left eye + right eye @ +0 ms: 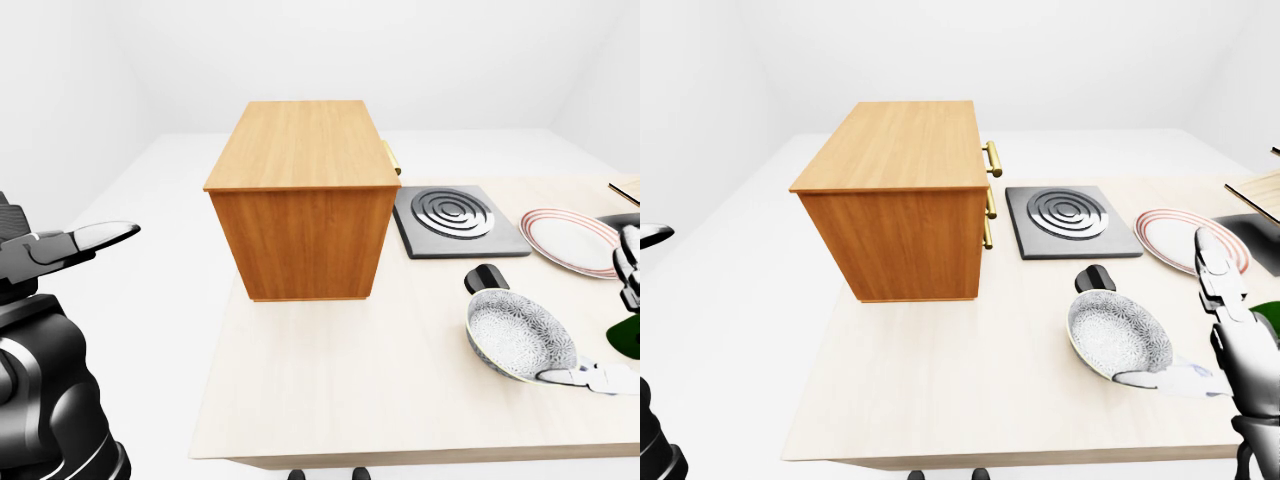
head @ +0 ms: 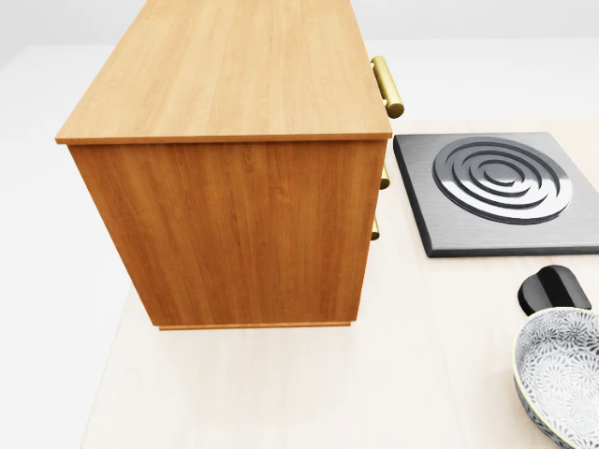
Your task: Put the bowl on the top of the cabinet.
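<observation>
The right robot hand (image 1: 1230,330), fingers spread wide, stands just right of the bowl (image 1: 1118,338), the cabinet (image 1: 905,165) far to its left.

The left hand (image 1: 85,240) is raised at the left edge of the left-eye view, fingers (image 1: 110,233) stretched flat and empty. The right hand (image 1: 1225,330) stands upright, fingers (image 1: 1206,255) extended, a lower finger under the bowl (image 1: 1118,340) rim.

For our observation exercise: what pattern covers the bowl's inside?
A fine grey-and-white floral pattern lines the bowl, clearest in the head view.
</observation>
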Controlling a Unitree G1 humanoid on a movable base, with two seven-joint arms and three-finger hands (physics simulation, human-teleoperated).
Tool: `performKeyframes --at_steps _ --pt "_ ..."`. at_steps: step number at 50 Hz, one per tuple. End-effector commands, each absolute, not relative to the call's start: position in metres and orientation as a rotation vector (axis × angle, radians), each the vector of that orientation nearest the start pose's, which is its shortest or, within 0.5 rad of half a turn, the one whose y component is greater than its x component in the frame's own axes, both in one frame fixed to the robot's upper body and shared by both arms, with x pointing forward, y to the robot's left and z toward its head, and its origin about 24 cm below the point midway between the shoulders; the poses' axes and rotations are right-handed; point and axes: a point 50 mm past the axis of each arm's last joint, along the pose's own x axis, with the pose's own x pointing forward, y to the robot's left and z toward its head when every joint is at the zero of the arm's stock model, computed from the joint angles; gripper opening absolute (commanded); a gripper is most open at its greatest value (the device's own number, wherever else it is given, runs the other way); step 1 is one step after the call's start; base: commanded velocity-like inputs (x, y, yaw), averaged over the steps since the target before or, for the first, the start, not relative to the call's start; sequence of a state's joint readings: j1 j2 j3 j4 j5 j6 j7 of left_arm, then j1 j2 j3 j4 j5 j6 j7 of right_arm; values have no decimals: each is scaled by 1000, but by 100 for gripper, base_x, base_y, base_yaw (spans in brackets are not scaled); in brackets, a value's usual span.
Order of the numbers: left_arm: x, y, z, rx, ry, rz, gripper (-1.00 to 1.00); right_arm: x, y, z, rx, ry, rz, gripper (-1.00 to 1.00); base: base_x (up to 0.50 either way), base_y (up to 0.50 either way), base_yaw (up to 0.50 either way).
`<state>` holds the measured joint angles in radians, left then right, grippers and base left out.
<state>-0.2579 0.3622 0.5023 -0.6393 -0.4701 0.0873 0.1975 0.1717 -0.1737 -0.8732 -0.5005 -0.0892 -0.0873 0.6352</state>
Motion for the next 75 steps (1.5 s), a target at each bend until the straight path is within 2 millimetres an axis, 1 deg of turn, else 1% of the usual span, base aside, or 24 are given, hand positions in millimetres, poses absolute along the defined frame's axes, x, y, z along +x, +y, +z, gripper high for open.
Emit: performKeyframes --at_steps 1,22,23,30,31,32,33,40,45,54,56,62,75 --pt "202 259 264 -101 -919 319 100 143 -316 145 -640 -162 -216 100 0 0 0" --pt "202 259 264 -101 -919 319 100 143 -316 145 -640 -162 -216 100 0 0 0" --pt "202 259 264 -102 -919 319 100 143 -317 142 -633 -144 -216 100 0 0 0" --pt "202 259 264 -102 -919 319 100 143 -317 141 -633 -143 -216 100 0 0 0" --pt "202 259 264 -102 -919 319 100 144 -323 117 -591 -34 -220 100 0 0 0" --pt "202 259 264 -102 -919 319 100 141 -331 83 -542 125 -223 100 0 0 0" --pt "202 259 264 -102 -919 319 100 140 -332 79 -540 145 -224 100 0 0 0" --pt "202 258 263 -95 -914 321 100 137 -334 71 -532 181 -225 100 0 0 0" --pt "204 258 262 -95 -909 320 100 135 -336 60 -512 226 -238 100 0 0 0" --pt "202 259 263 -94 -913 319 100 133 -335 60 -514 227 -232 100 0 0 0" --pt "203 258 263 -94 -912 318 100 134 -334 58 -511 238 -230 100 0 0 0" --pt "202 259 263 -93 -913 318 100 134 -333 60 -517 231 -222 100 0 0 0" --pt "202 259 261 -92 -908 318 100 134 -329 51 -520 271 -212 100 0 0 0"
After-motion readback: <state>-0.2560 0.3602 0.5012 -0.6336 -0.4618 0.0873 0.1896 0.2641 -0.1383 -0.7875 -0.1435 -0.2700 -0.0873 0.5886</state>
